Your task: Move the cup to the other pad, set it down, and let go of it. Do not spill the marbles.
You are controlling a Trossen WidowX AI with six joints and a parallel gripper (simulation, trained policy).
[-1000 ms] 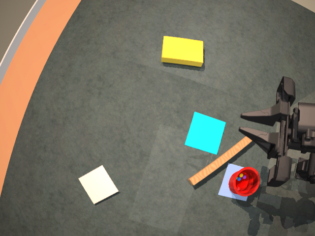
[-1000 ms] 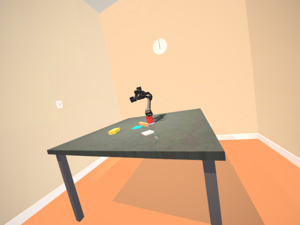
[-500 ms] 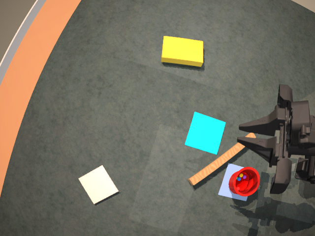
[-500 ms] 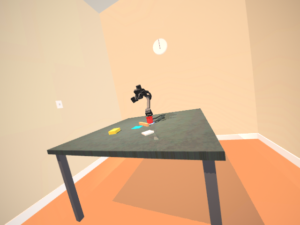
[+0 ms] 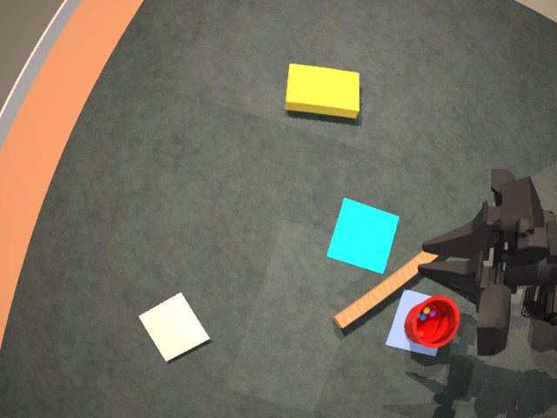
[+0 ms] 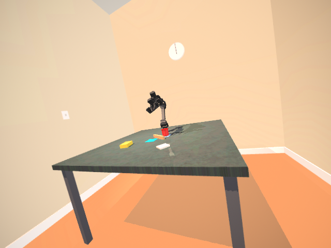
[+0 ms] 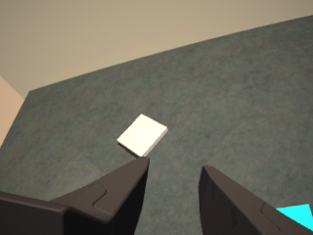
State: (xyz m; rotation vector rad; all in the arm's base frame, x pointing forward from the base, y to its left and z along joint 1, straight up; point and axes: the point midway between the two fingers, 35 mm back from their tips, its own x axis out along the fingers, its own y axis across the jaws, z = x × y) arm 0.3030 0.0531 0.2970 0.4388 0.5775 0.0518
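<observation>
Hanging above the dark mottled table (image 5: pixel 202 179) (image 6: pixel 160 157) (image 7: pixel 235 98), the black tapered gripper (image 5: pixel 422 258) (image 6: pixel 148 110) (image 7: pixel 174 171), fingers narrowly parted around nothing, round red cup (image 5: pixel 453 330) (image 6: pixel 165 132) upright on the lavender pad (image 5: pixel 398 333), near a wooden bar (image 5: pixel 382 292) (image 6: pixel 159 136).

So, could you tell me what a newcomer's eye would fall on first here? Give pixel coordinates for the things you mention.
Probably the bright yellow block (image 5: pixel 322 87) (image 6: pixel 125 144), alone near the top view's upper edge, and the cyan pad (image 5: pixel 363 235) (image 6: pixel 151 140) (image 7: pixel 298 215) nearer the middle. Then the red cup (image 5: pixel 454 321) (image 6: pixel 165 132) holding marbles (image 5: pixel 426 310), on the pale blue pad (image 5: pixel 398 330) beside the dark gripper (image 5: pixel 420 258) (image 7: pixel 175 164).
</observation>
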